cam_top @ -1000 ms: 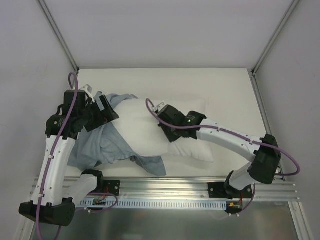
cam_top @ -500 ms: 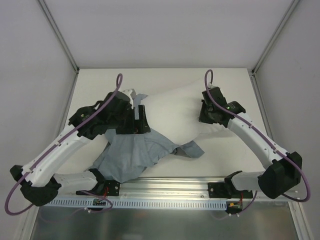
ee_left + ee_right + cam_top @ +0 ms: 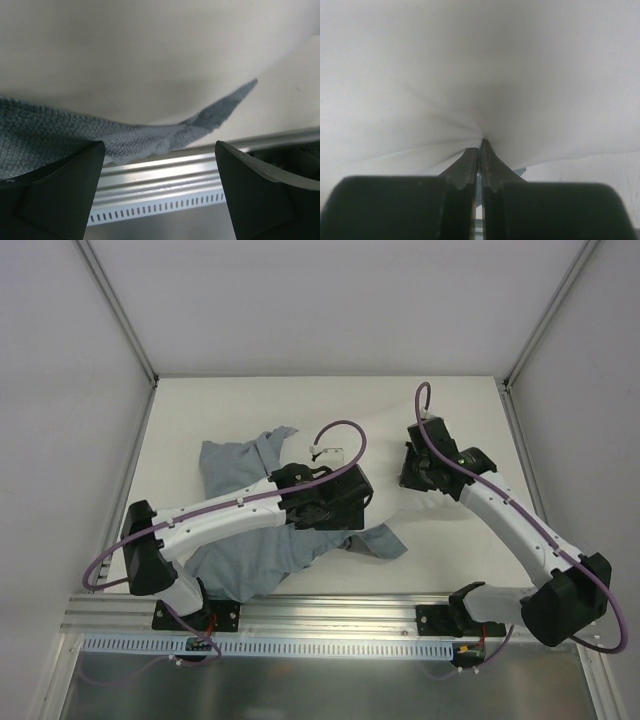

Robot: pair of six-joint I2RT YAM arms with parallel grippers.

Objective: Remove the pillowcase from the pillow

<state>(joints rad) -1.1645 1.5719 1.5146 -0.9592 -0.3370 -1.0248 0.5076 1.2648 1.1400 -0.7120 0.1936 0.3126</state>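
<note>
Jaws spread, the left gripper (image 3: 335,502) sits over the plump white fabric pillow (image 3: 390,495), with the limp grey cloth pillowcase (image 3: 235,465) bunched at the pillow's left. From the left wrist, grey cloth lies along the pillow's edge. From the right wrist, the right gripper (image 3: 481,149) pinches a pillow fold.

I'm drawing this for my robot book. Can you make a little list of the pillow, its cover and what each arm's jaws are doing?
Pillow: white, puffy, pinched by the right jaws
Pillowcase: grey, crumpled on the table's left half, one corner poking out beside the pillow
Left jaws: wide open, holding nothing, above the pillowcase edge
Right jaws: shut on the pillow
</note>
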